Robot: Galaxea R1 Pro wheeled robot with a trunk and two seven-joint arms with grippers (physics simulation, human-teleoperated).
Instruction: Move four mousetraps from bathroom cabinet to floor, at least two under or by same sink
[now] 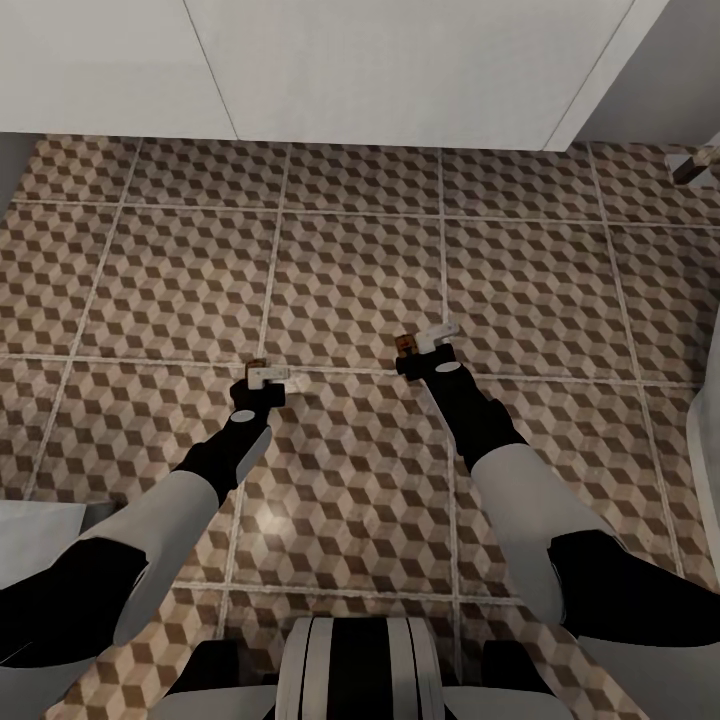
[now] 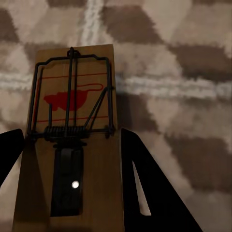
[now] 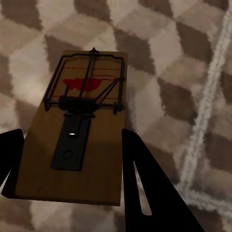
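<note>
Two mousetraps going down to the bathroom floor

The left tool [image 1: 262, 379] is holding one mousetrap [image 2: 72, 135] flat between its fingers, low over the tiled bathroom floor [image 1: 350, 270], and the right tool [image 1: 425, 350] is holding another mousetrap [image 3: 79, 130] the same way. Both arms are reaching down near the white wall unit [image 1: 400, 70], probably so the traps are landing flat on the same tiles.

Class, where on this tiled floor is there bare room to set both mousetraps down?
Bare floor lies between the grippers and the white unit, and between the two arms. Each gripper, left and right, holds a mousetrap.
</note>
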